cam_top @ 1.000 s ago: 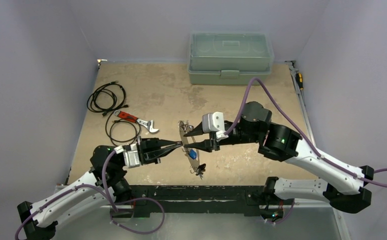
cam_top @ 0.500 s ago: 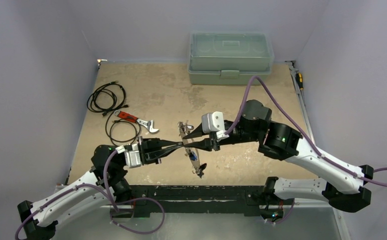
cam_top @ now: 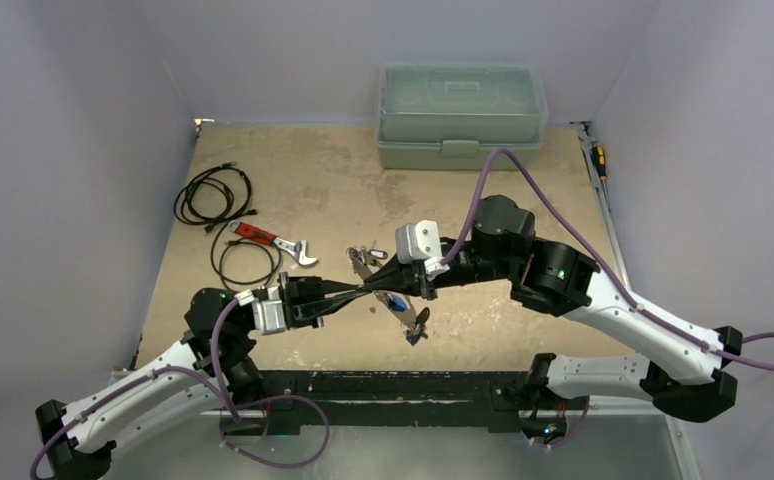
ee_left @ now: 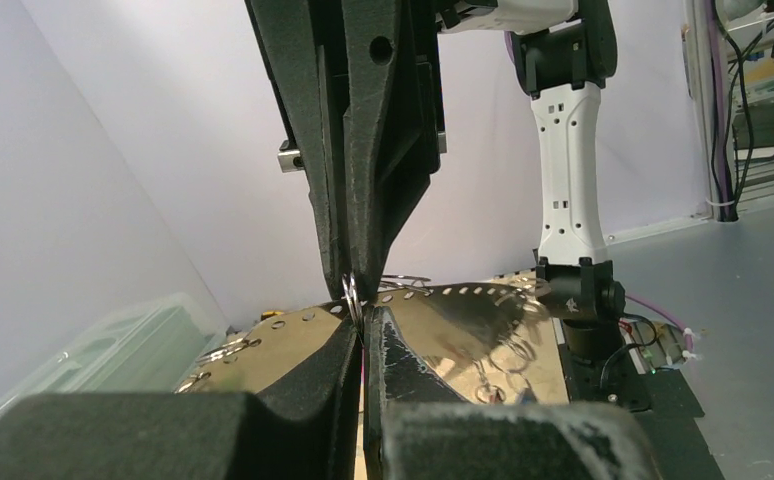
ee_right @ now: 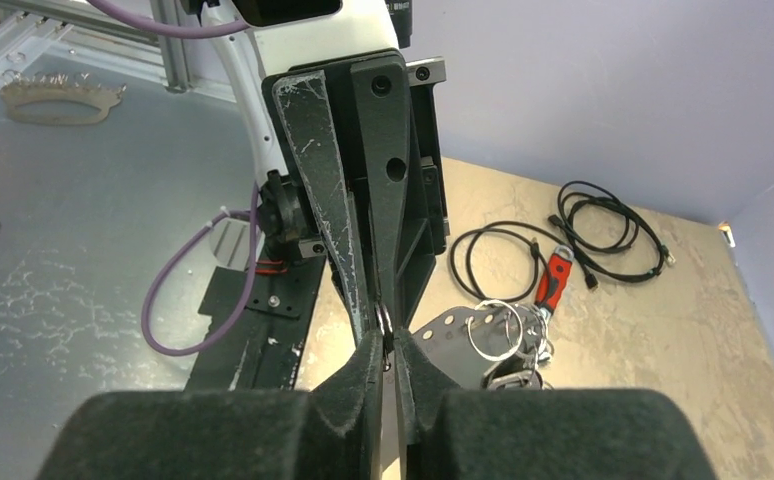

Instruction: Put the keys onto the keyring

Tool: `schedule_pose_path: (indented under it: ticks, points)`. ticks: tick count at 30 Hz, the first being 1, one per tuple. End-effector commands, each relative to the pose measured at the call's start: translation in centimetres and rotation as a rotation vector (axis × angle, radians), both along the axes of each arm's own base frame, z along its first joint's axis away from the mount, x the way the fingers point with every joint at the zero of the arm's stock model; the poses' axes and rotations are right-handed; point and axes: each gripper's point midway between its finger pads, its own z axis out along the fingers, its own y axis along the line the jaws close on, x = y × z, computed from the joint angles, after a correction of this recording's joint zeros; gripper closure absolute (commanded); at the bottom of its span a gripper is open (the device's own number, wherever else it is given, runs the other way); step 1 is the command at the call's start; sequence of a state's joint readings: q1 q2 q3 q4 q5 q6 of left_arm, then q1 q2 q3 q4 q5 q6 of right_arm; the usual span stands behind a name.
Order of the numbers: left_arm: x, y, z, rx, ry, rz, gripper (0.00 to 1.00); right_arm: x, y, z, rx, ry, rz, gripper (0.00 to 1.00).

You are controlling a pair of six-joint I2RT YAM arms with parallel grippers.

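Keyring point(ee_right: 384, 320) sits in the air above the middle of the counter point(cam_top: 313, 190), pinched where my two grippers meet tip to tip. Several keys point(cam_top: 399, 304) dangle just below it, one of them blue-headed. My left gripper point(cam_top: 365, 291) is clamped tight on the wire. My right gripper point(cam_top: 384, 288) has its jaws all but together at the same spot, and I judge it grips the ring too. I read this as the threading step. Next I must part the wire and slide a key's hole on without letting either grip slip.
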State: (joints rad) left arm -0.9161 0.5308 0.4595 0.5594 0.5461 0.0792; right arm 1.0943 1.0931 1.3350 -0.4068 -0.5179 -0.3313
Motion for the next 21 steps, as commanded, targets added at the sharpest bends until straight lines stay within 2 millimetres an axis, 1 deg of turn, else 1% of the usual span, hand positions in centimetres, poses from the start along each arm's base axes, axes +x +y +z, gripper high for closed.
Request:
schedule_pose_path:
  ticks: [1, 3, 8, 11, 12, 13, 14, 17, 19, 21]
  points:
    - [-0.6, 0.6, 1.7, -0.057, -0.056, -0.007, 1.00, -0.2, 0.5, 0.4, -0.008, 0.007, 0.024, 0.94]
    - [-0.5, 0.6, 1.7, -0.056, -0.054, -0.004, 1.00, -0.3, 0.6, 0.1, -0.016, 0.016, 0.030, 1.00]
    - [-0.2, 0.5, 1.5, -0.043, -0.047, 0.011, 1.00, -0.3, 0.7, -0.5, -0.027, 0.025, 0.034, 1.00]
    - [0.1, 0.6, 1.3, -0.027, -0.040, 0.028, 1.00, -0.1, 0.6, -0.3, -0.014, 0.013, 0.021, 1.00]
    - [0.2, 0.6, 1.2, -0.018, -0.042, 0.033, 0.97, 0.0, 0.5, -0.2, -0.007, 0.008, 0.013, 1.00]
    - [0.1, 0.6, 1.2, -0.014, -0.043, 0.036, 0.92, 0.1, 0.5, -0.1, 0.000, 0.002, 0.004, 1.00]
    - [0.2, 0.7, 1.2, -0.008, -0.044, 0.043, 0.84, 0.2, 0.4, 0.1, 0.007, -0.002, -0.005, 1.00]
    - [0.3, 0.9, 1.0, 0.014, -0.053, 0.063, 0.71, 0.6, 0.2, 0.1, 0.017, -0.012, -0.034, 1.00]
    - [0.5, 1.0, 0.7, 0.048, -0.068, 0.081, 0.66, 1.1, 0.1, -0.1, 0.020, -0.016, -0.059, 1.00]
    - [0.9, 1.0, -0.3, 0.113, -0.075, 0.100, 0.65, 1.5, 0.0, -0.2, 0.018, -0.018, -0.087, 1.00]
